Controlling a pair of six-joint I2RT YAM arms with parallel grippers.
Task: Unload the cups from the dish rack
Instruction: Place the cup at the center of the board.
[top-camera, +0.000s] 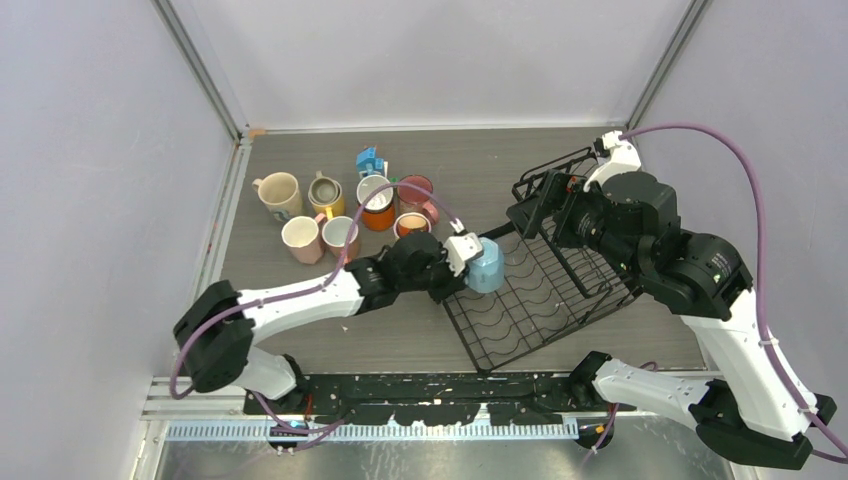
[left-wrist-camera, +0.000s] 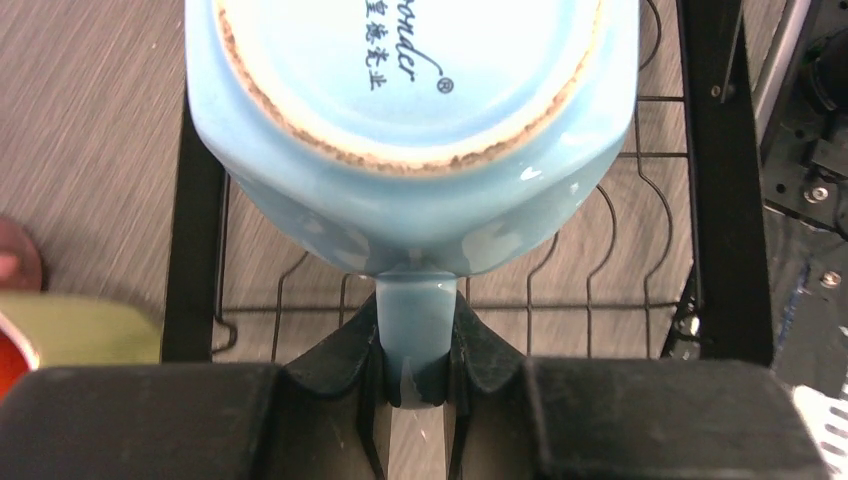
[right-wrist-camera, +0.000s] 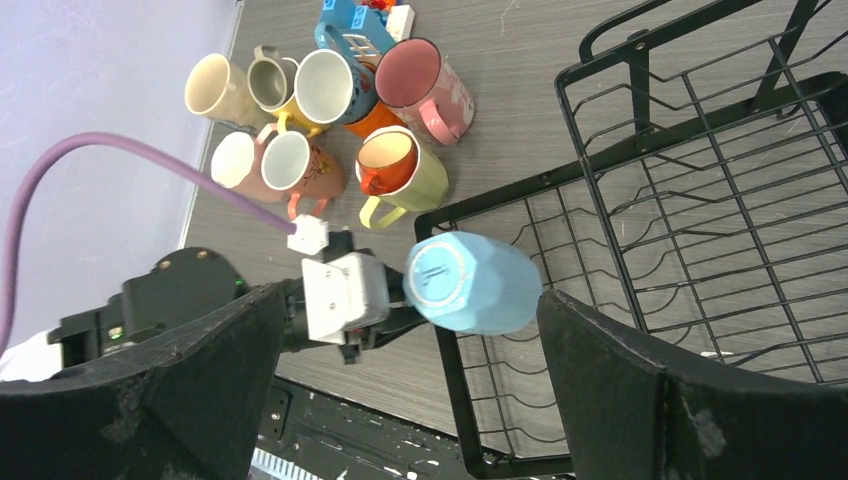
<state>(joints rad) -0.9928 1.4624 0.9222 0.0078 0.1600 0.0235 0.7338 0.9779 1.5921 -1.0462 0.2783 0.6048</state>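
My left pincer (left-wrist-camera: 418, 345) is squeezing the blue cup (left-wrist-camera: 410, 150) by its handle. Both my wrist views are showing its printed bottom. The top view is showing it hanging at the dish rack's (top-camera: 540, 300) left edge, near the other cups (top-camera: 330, 235). My right pincer (right-wrist-camera: 408, 310) is gaping wide apart, holding nothing.

The light blue faceted ceramic mug (left-wrist-camera: 420, 200) has a pale blue glazed base, a brown unglazed foot ring and dark printed lettering. The black wire dish rack (left-wrist-camera: 195, 260) is uniformly black.

Left of the rack:
- cream ceramic mug (top-camera: 279, 192)
- yellow ceramic mug (top-camera: 327, 194)
- orange ceramic mug (top-camera: 378, 215), blue white-lined mug stacked inside
- pink ceramic mug (right-wrist-camera: 445, 100)
- lime ceramic mug (right-wrist-camera: 425, 180), small orange cup stacked inside
- blue-and-white toy house (top-camera: 370, 160)

The wood-grain tabletop (top-camera: 400, 330) is grey-brown.
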